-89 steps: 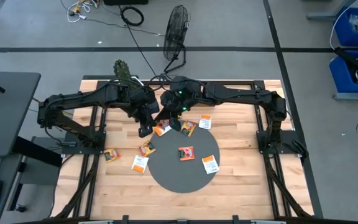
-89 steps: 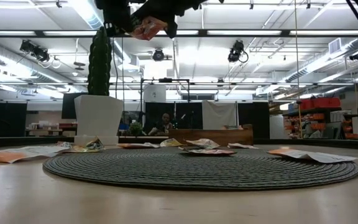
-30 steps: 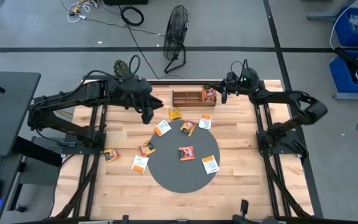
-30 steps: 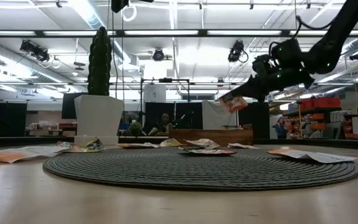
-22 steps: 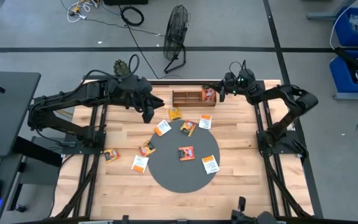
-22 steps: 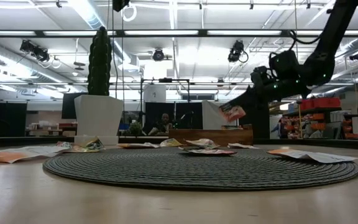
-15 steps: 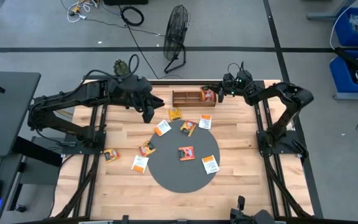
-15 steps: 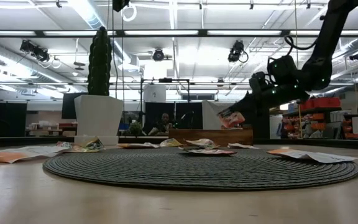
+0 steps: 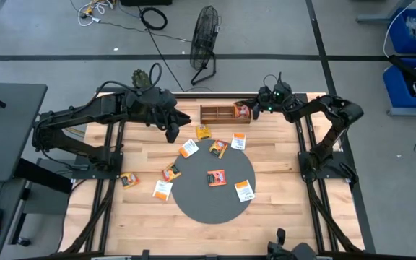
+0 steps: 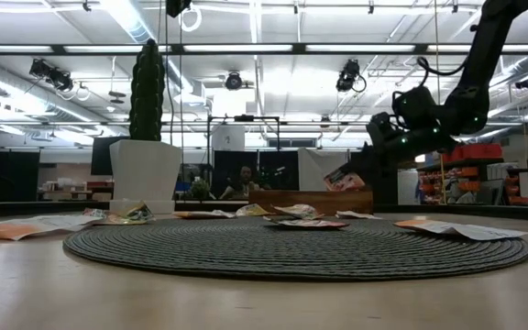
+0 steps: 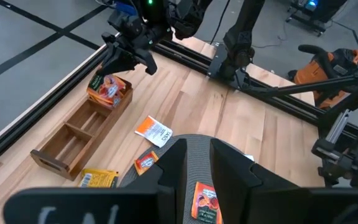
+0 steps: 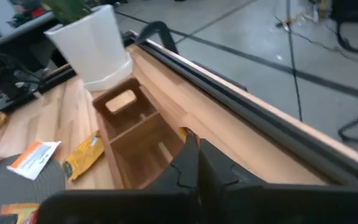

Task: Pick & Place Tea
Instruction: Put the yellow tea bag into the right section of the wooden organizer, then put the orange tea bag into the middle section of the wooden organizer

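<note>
On my left, my left gripper (image 9: 172, 133) hangs over the bare wooden table (image 9: 280, 217) between the potted cactus in its white pot (image 9: 141, 78) and the round dark woven mat (image 9: 211, 206); its fingers stand narrow with nothing visible between them. Loose tea lies below and around it: flat square orange-and-white paper sachets, one yellow-orange sachet (image 9: 203, 132) just beside the mat's far edge, a white one (image 9: 188, 148) near it, more on the mat and on the wood toward the near left.

Further right sits the brown wooden compartment tray (image 9: 215, 114) at the table's far edge. My right gripper (image 9: 250, 110) is over its right-hand end, fingers pinched shut on a red-orange tea sachet (image 11: 106, 88), which hangs tilted, its lower edge at or just inside the end compartment.

The risk I see is here. The sachet is held askew, so if I let go while it is this tilted it could catch on the tray's rim and flop out onto the wood. The tray sits close to the table's back rail, so a sachet sliding off that side could fall out of reach. A thin paper packet could also stick to one finger and lift out as I withdraw.
</note>
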